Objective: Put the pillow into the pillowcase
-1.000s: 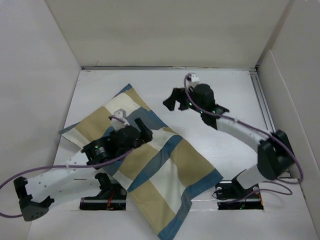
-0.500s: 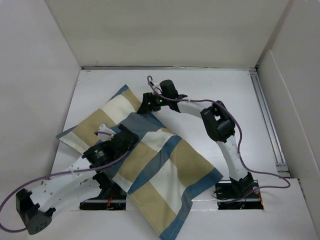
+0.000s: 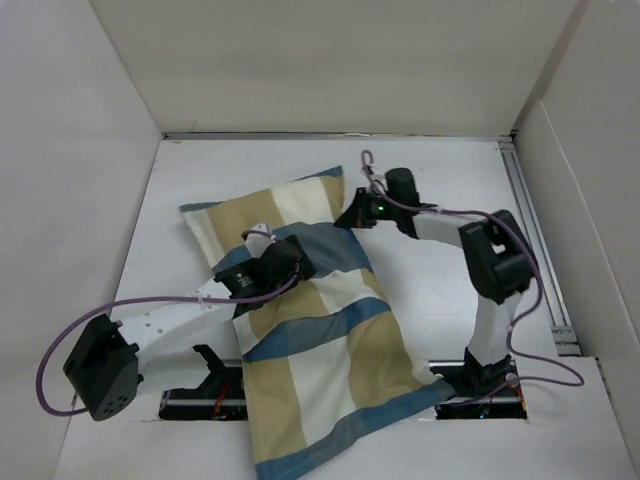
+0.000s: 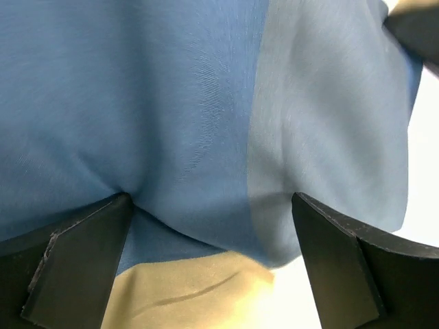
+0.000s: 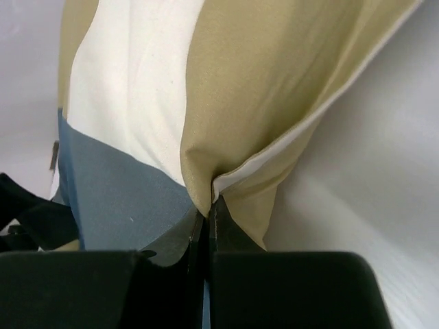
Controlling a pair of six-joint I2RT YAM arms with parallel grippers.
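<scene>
- Since a second ago the right gripper (image 3: 352,214) has come down to the pillowcase (image 3: 320,350) and closed on its far right corner
- Meanwhile the cover has swung round, and its near end now reaches down between the two arm bases
- From the right wrist, the fingers are pinched tight on a fold where the tan and cream checks meet; a pale strip shows along that edge, but whether it is the hem of the opening I cannot tell
- Jaws spread wide, the left gripper (image 3: 298,262) hovers over a blue check in the far half of the cover and grasps nothing
- No view shows the pillow; the cover lies flat and thin, so I judge it is not inside
</scene>
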